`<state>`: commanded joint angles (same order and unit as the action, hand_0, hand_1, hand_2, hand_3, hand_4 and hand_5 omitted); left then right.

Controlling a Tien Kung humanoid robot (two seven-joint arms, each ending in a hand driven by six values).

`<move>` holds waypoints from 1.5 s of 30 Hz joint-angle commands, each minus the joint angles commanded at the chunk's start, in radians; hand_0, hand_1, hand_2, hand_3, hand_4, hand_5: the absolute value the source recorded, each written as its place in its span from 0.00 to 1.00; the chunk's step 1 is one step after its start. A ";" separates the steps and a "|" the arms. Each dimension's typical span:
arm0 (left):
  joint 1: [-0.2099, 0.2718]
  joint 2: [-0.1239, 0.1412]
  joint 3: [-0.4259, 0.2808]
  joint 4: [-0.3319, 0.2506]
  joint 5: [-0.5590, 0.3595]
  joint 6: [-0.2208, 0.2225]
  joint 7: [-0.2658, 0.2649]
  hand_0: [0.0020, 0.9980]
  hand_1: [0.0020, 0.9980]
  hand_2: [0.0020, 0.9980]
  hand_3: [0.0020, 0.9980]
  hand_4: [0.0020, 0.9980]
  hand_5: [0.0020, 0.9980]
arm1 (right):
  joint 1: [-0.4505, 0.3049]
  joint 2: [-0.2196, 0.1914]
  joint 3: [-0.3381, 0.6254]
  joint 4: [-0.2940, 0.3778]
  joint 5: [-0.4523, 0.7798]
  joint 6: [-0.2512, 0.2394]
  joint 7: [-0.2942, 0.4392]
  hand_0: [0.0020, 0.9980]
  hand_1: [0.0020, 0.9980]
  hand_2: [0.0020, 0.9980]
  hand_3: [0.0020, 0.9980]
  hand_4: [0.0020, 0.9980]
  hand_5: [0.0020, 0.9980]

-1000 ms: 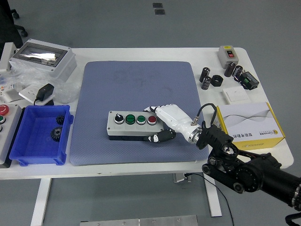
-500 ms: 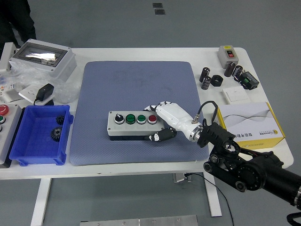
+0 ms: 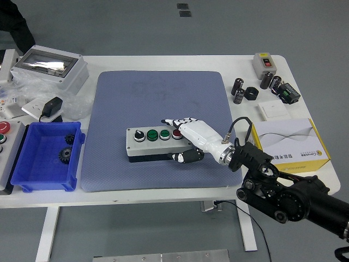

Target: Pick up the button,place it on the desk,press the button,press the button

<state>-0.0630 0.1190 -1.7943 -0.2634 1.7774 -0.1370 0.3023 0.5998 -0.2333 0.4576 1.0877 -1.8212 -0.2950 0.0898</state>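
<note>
The right hand (image 3: 188,139) is letting go of the right end of the button box (image 3: 158,143): its thumb is curled under the box's near side and its fingers (image 3: 175,120) lie stretched over the far top edge, beside the red button (image 3: 176,133). The box stretches away to the hand's left, on the blue mat (image 3: 158,98) covering the worktop (image 3: 180,61). Its left end seems to rest on the mat. Well to the left of the hand sits a blue bin (image 3: 46,156).
</note>
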 joint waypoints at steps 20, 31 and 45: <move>-0.006 0.004 -0.007 -0.002 0.003 -0.038 -0.019 0.66 0.56 0.50 0.57 0.40 0.04 | 0.063 -0.152 -0.042 0.159 0.192 0.128 0.009 0.94 0.87 0.99 1.00 0.84 0.18; -0.010 0.003 -0.014 -0.003 0.015 -0.045 -0.021 0.66 0.56 0.51 0.57 0.37 0.00 | 0.077 -0.159 -0.059 0.149 0.256 0.152 0.013 0.94 0.88 1.00 1.00 0.80 0.16; -0.009 0.005 -0.013 -0.003 0.016 -0.039 -0.021 0.66 0.55 0.51 0.57 0.37 0.00 | 0.076 -0.205 -0.070 0.199 0.382 0.165 0.046 0.94 0.87 1.00 1.00 0.82 0.19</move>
<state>-0.0716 0.1243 -1.8072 -0.2666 1.7930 -0.1764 0.2816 0.6760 -0.4383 0.3875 1.2863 -1.4397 -0.1300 0.1361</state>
